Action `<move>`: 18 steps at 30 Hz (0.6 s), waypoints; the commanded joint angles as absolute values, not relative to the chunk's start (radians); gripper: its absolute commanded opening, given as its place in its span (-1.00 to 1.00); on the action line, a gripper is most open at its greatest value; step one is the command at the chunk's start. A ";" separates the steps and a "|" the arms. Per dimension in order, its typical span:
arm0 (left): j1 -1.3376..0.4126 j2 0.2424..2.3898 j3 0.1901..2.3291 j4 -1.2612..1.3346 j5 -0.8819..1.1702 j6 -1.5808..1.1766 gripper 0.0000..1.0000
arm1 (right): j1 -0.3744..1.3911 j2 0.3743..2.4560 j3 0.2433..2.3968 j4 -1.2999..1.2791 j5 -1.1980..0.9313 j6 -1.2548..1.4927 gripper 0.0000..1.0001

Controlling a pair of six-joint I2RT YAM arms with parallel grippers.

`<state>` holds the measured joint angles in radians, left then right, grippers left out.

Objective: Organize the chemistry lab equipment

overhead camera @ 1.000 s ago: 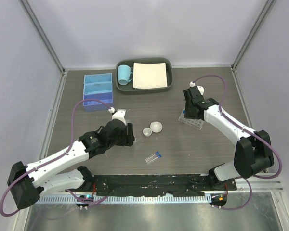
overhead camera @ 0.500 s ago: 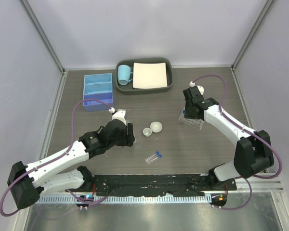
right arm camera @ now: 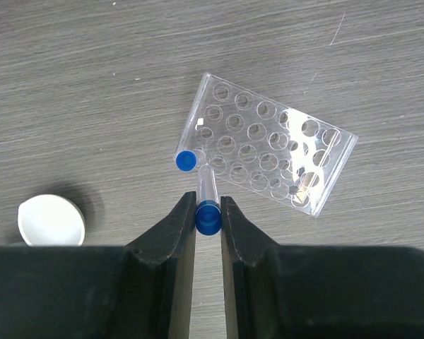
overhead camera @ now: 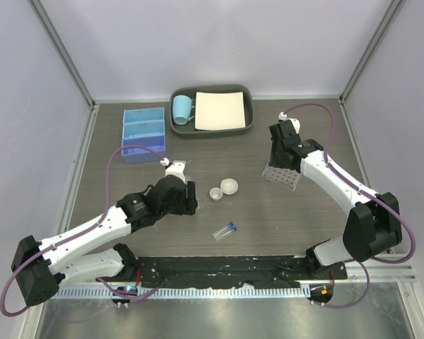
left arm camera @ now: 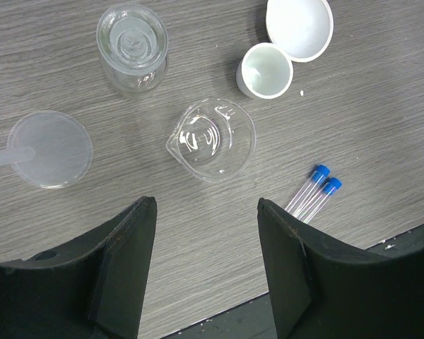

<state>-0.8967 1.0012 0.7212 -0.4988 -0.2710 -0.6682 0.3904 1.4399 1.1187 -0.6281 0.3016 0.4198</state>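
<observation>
A thin, clear blue-capped tube (right arm camera: 205,185) is pinched by the right end effector (right arm camera: 208,206) at the clear rack's (right arm camera: 268,141) 7 o'clock edge. Open tabletop (right arm camera: 92,70) is seen at 12 o'clock. The left end effector (left arm camera: 206,268) is spread.

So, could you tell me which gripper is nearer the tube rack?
Right: the right gripper hangs close by the tube rack; the left gripper is far left, above a beaker.

Finds right gripper (right arm camera: 208,206), tube (right arm camera: 205,189) pinched in it, shifted slightly toward far wall versus a second ago. Uncovers more of rack (overhead camera: 283,177) in top view. Carries cable (overhead camera: 312,106) loop nearer rear edge.
</observation>
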 commanded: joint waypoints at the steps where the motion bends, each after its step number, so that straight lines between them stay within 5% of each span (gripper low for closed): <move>1: -0.900 0.999 0.732 -0.476 -0.299 -0.653 0.25 | 0.388 1.430 1.164 -0.627 0.324 0.405 -0.99; 18: -0.905 1.015 0.749 -0.485 -0.302 -0.649 0.25 | 0.374 1.462 1.144 -0.603 0.325 0.396 -0.99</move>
